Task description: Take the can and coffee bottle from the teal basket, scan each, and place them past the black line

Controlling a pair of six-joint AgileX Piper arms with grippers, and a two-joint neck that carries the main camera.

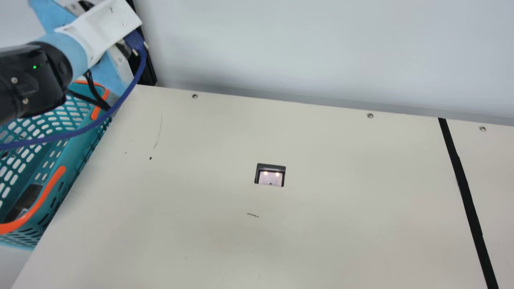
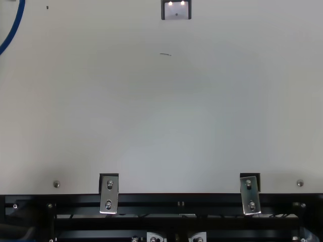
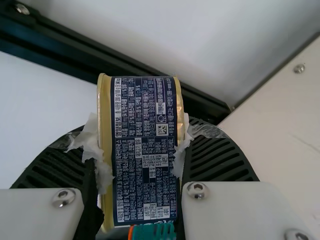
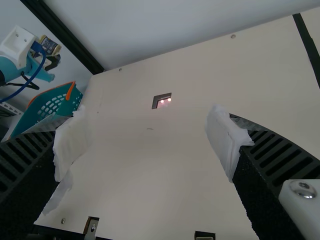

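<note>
Can in hand, the robot's left tool (image 1: 106, 74) is raised near the teal basket (image 1: 76, 134), its black ribbed fingers closed on a navy-and-gold can (image 3: 142, 150), pinched along the gold edges and clear of the counter (image 1: 341, 224). The right tool (image 4: 147, 142) has its fingers spread wide over the counter, white padding (image 4: 225, 140) wrapped around the tips, nothing between them. The basket, trimmed with an orange handle (image 1: 40, 202), sits just beside the counter's left end; a dark item (image 1: 27, 198) rests inside (whether it is the coffee bottle, one cannot tell). Toward the middle of the counter, two small lights glow in a dark-framed scanner (image 1: 270, 176). Well apart from it, to the right, the black line (image 1: 466, 192) crosses the pale surface. A blue cable (image 1: 120, 98) loops down from the left arm, passing across the basket in the main view.
</note>
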